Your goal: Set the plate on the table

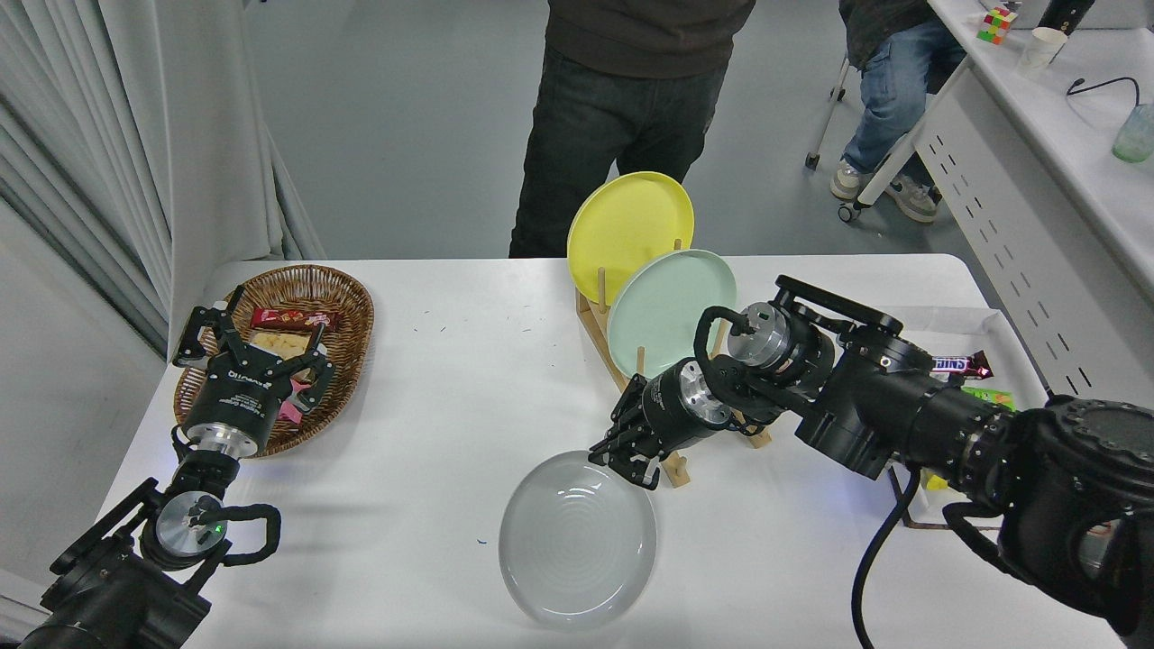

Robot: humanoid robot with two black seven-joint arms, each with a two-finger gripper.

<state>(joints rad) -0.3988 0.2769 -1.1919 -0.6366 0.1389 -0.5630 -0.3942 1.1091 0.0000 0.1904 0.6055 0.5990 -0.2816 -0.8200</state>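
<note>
The light grey plate (577, 541) is near the front middle of the white table (433, 433), just left of the rack's front end. My right gripper (624, 461) is shut on the plate's far right rim. Whether the plate's near edge rests on the table, I cannot tell. My left gripper (257, 353) is parked at the lower left, open, over the near edge of a wicker basket.
A wooden rack (672, 469) holds a yellow plate (629, 223) and a mint green plate (672, 311) upright behind my right wrist. The wicker basket (347, 311) holds snacks. A candy bar (957, 364) lies at the right. A person (622, 117) stands at the far side.
</note>
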